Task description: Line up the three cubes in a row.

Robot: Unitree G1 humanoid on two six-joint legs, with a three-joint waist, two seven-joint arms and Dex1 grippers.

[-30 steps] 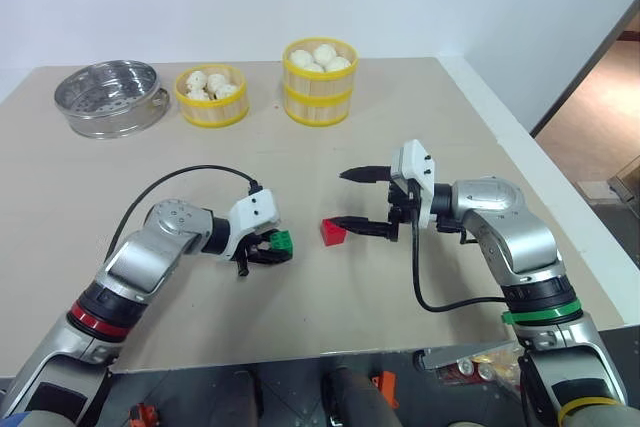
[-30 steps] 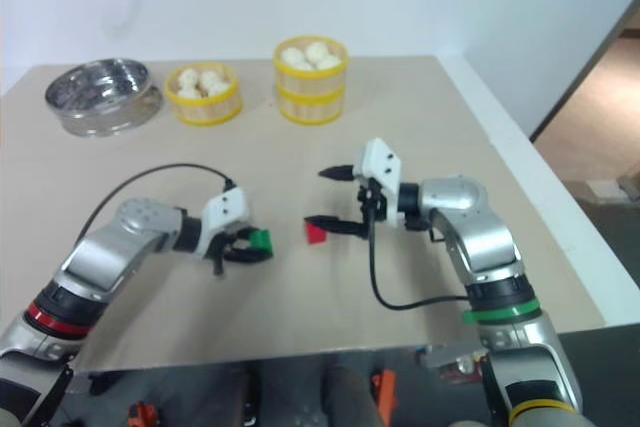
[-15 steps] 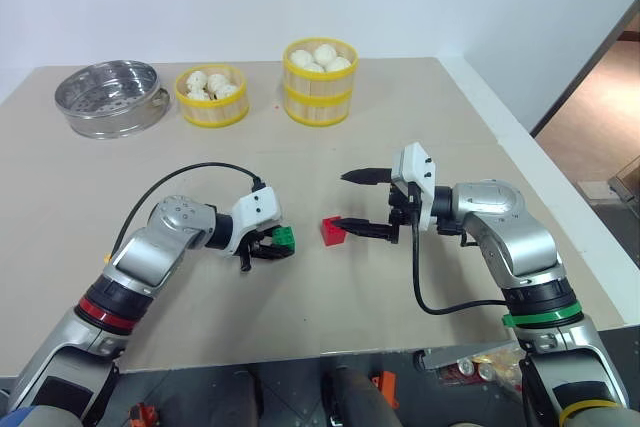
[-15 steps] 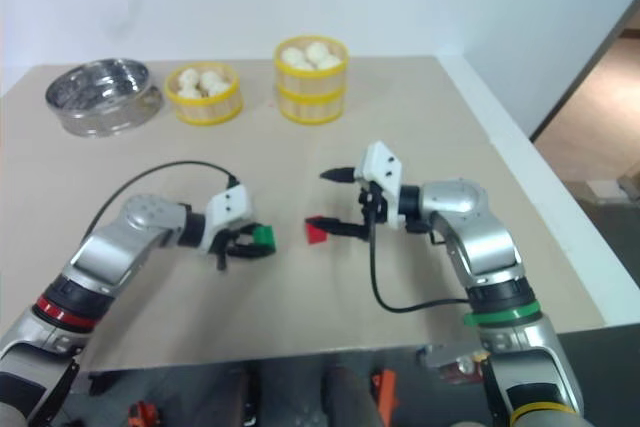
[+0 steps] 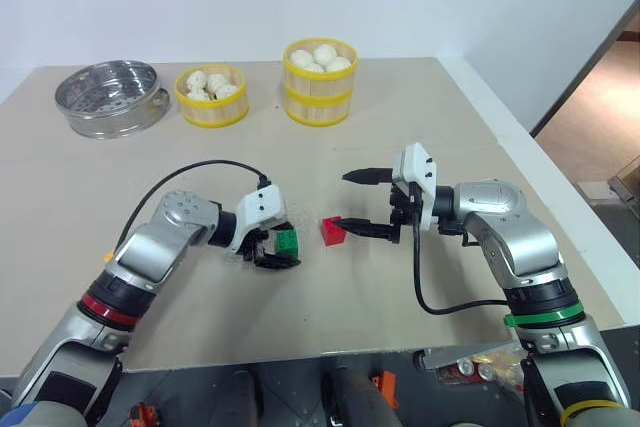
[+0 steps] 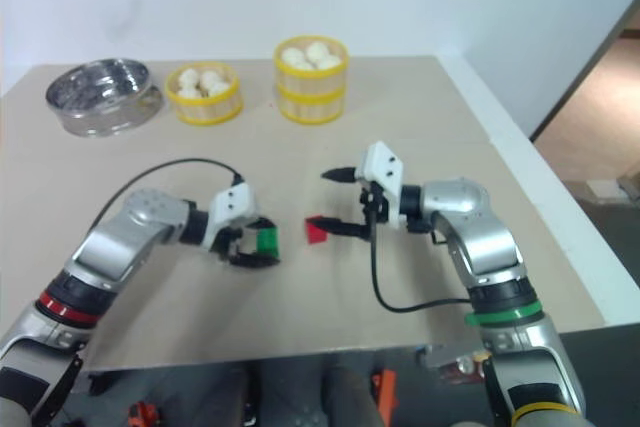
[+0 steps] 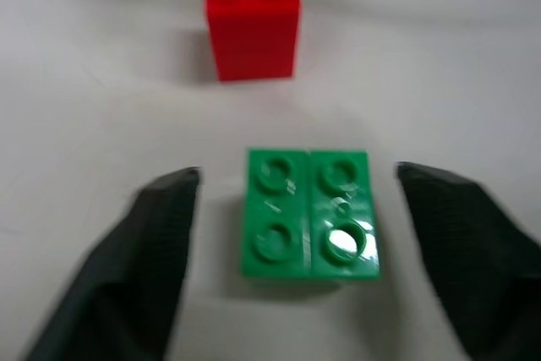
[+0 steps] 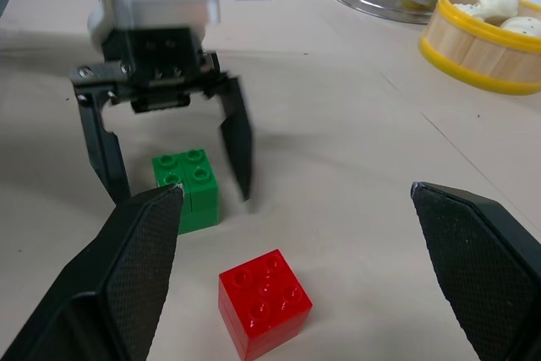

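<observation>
A green cube [image 5: 286, 240] rests on the table, studs up, just left of a red cube [image 5: 333, 231], with a small gap between them. My left gripper [image 5: 275, 247] is open, with a finger on each side of the green cube [image 7: 308, 213] and neither touching it. The red cube [image 7: 252, 14] lies beyond it. My right gripper [image 5: 342, 199] is open wide just right of the red cube [image 8: 265, 302], its lower finger [image 5: 362, 228] close to that cube, holding nothing.
At the back of the table stand a steel steamer pan [image 5: 110, 97], a low yellow-rimmed basket of buns [image 5: 211, 95] and a taller stacked basket of buns [image 5: 320, 80]. The table's right edge [image 5: 520, 137] runs beside my right arm.
My left gripper has opened and let go of the green cube, which now sits on the table. The right arm has not moved.
</observation>
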